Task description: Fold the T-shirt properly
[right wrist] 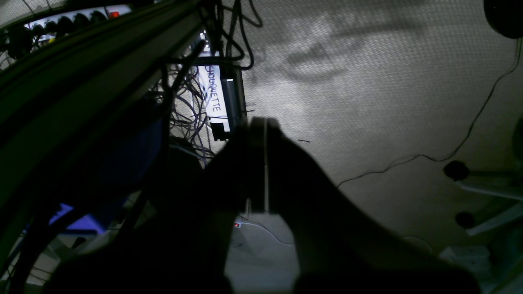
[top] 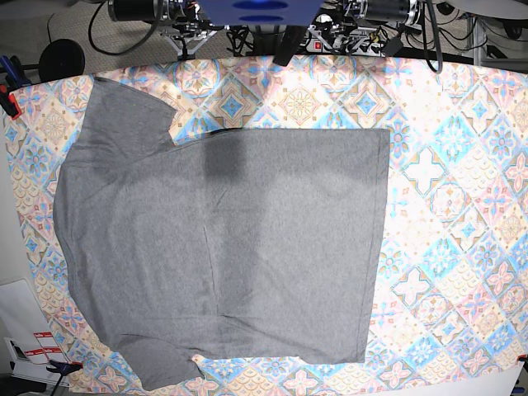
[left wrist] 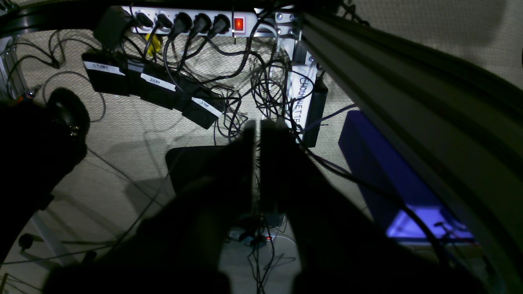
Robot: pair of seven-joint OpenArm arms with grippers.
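Base view: T-shirt (top: 223, 247) flat, bottom sleeve cropped

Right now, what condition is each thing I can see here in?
Plain heather-grey short-sleeved T-shirt: spread flat, unfolded, both sleeves out.
Colourful tile-patterned cloth: laid flat under the shirt.
Left gripper: shut, empty.
Right gripper: shut, empty.
White power strip: switch lit red.

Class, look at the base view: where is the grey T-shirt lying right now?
The T-shirt lies spread flat on the patterned cloth, filling that view's left and centre, sleeves toward the left edge and straight hem toward the right.
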